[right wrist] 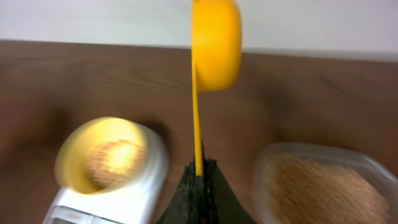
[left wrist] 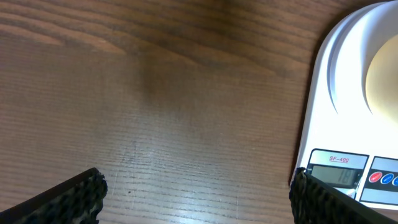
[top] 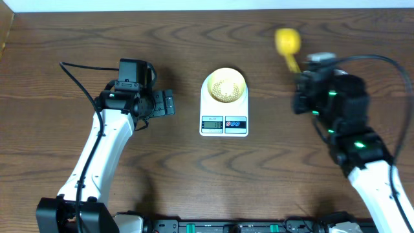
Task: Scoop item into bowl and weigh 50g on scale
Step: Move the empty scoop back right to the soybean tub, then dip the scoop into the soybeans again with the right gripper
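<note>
A wooden worktop [top: 194, 39] carried the set-up, with a robot arm at each side. At its centre sat the white scale [top: 224, 124], display toward the robot, its figure too small to read. Off to the right, visible only from the right wrist, lay the clear tub [right wrist: 314, 149], filled with tan beans [right wrist: 323, 186]. The cream bowl [top: 209, 81] sat on the scale's platform, a mound of the same beans inside.

The yellow scoop [right wrist: 215, 38] hung between the two. In the wrist view the bowl lay below and left of its handle, the tub below and right. Its long axis ran straight out from the right fingers [right wrist: 199, 186], which were clamped shut on the thin handle, toward the worktop's far edge. The cup was turned on edge to the camera, so whether it carried a load could not be told.

The left fingers [top: 167, 103], spread wide and empty, hovered just beside the scale's left edge. Any top-up looked the right arm's job, the bowl lying to its left.
</note>
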Robot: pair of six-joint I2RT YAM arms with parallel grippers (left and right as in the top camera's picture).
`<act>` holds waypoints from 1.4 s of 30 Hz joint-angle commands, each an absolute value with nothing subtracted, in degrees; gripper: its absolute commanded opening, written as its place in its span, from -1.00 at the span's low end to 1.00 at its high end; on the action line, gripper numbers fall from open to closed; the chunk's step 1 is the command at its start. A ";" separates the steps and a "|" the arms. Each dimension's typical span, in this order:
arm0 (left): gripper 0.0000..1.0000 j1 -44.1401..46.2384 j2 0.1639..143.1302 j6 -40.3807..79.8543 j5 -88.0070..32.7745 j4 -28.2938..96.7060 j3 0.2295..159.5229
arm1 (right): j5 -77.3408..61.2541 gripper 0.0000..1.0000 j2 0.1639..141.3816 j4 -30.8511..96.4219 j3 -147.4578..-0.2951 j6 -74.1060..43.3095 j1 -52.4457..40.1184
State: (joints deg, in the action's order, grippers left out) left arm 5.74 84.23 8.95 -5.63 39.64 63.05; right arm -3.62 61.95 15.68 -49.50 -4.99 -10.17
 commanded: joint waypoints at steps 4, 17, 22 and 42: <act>0.93 5.63 84.14 8.36 -4.86 39.68 63.99 | 6.76 -0.97 59.88 30.48 -49.39 -5.91 1.48; 0.93 5.63 84.14 8.36 -4.86 39.68 63.99 | 6.09 -0.98 70.11 36.40 -49.28 -5.50 4.08; 0.93 5.63 84.14 8.36 -4.86 39.68 63.99 | 5.43 -0.98 75.50 33.36 -49.28 -5.52 4.08; 0.93 5.63 84.14 8.36 -4.86 39.68 63.99 | -13.39 -0.98 81.41 27.00 -49.28 -8.36 4.21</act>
State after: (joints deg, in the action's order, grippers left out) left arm 5.74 84.23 8.95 -5.63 39.64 63.05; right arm -7.66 81.43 26.72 -49.28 -6.83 4.12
